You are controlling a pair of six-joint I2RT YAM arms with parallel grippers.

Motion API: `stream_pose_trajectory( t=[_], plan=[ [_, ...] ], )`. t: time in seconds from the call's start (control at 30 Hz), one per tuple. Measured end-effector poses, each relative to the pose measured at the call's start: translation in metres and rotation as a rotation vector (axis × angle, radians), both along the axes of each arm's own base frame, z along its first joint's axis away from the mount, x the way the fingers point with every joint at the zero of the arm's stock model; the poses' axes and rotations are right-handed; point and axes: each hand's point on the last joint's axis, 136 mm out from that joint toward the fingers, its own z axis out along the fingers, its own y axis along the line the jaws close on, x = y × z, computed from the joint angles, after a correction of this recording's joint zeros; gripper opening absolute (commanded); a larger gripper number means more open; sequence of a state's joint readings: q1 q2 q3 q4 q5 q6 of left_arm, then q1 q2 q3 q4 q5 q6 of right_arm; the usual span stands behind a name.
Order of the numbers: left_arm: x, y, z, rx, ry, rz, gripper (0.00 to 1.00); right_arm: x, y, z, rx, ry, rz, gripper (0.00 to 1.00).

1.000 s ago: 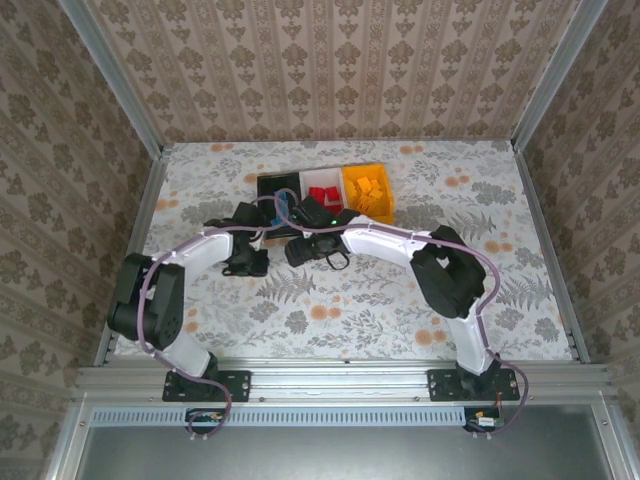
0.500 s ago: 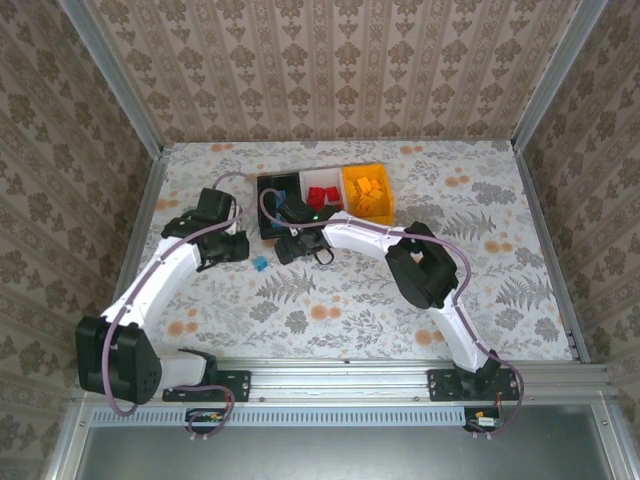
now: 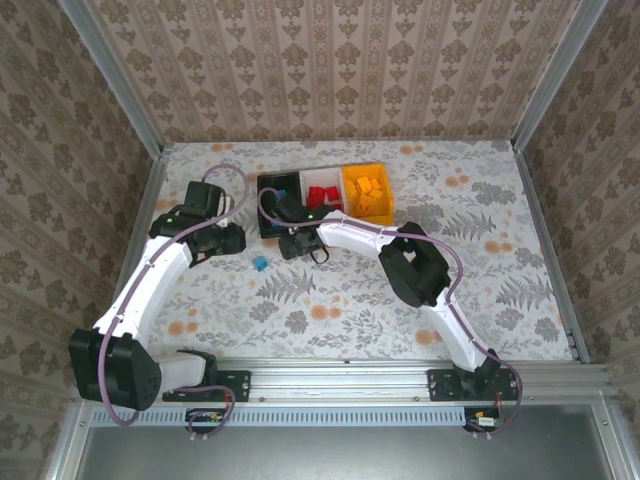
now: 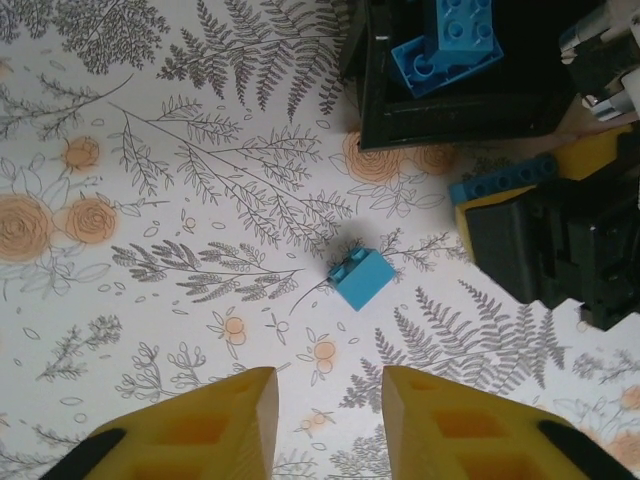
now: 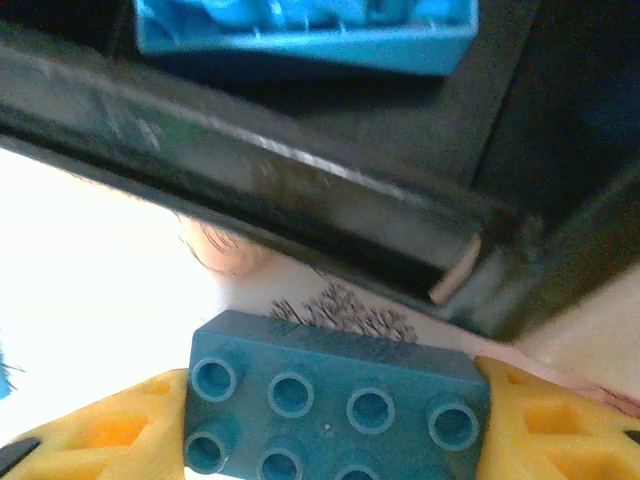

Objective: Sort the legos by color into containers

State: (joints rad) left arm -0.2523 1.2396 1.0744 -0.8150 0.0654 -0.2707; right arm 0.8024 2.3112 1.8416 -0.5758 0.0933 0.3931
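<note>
Clamping a long blue brick (image 5: 330,385), the right gripper (image 5: 330,440) sits beside the black bin (image 5: 300,190) rim. The left gripper (image 4: 325,420) gapes above a small blue brick (image 4: 360,278) on the table (image 4: 150,150): light, rigid, slick, probably best pinched across flat sides.

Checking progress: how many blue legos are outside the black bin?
2. A loose blue lego lies on the table in front of the black bin; a held blue lego sits in the right tool at the bin's near wall. Others may be hidden.
</note>
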Motion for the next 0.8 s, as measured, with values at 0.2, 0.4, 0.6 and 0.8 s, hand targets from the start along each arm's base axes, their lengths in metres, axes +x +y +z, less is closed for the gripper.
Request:
stream_pose_trajectory(
  t=[0.2,0.4,0.6,0.8],
  plan=[
    [-0.001,-0.004,-0.018,-0.016,0.038,-0.008,0.66,-0.035,-0.027,0.015,0.014,0.06,-0.018,0.47],
    [0.004,-0.014,-0.053,-0.05,0.091,-0.017,0.68,-0.026,-0.022,0.091,0.146,-0.023,-0.031,0.51],
    [0.013,-0.021,-0.09,-0.077,0.122,-0.017,0.68,0.035,0.001,0.153,0.282,-0.14,-0.062,0.54],
    [0.016,-0.022,-0.097,-0.085,0.105,-0.006,0.69,0.088,0.017,0.138,0.318,-0.154,-0.089,0.75]
  ],
)
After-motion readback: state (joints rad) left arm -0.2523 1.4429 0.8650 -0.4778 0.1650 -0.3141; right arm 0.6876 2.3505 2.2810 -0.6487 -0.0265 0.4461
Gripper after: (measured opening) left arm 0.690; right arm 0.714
